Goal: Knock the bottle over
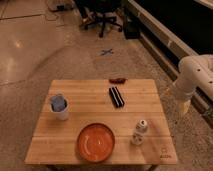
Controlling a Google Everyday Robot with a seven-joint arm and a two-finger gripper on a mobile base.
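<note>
The bottle (139, 132), small and whitish-beige with a pale cap, stands upright on the wooden table (150, 100) near its front right corner, just right of the orange plate (96, 142). My white arm (195, 75) reaches in from the right, beyond the table's right edge. My gripper (184, 106) hangs at the arm's lower end, off the table, to the right of and behind the bottle, well apart from it.
A white cup with blue contents (59, 106) stands at the table's left. A black bar-shaped object (116, 96) and a small reddish-brown item (118, 79) lie at the back middle. An office chair (102, 15) and a dark counter (170, 25) stand beyond.
</note>
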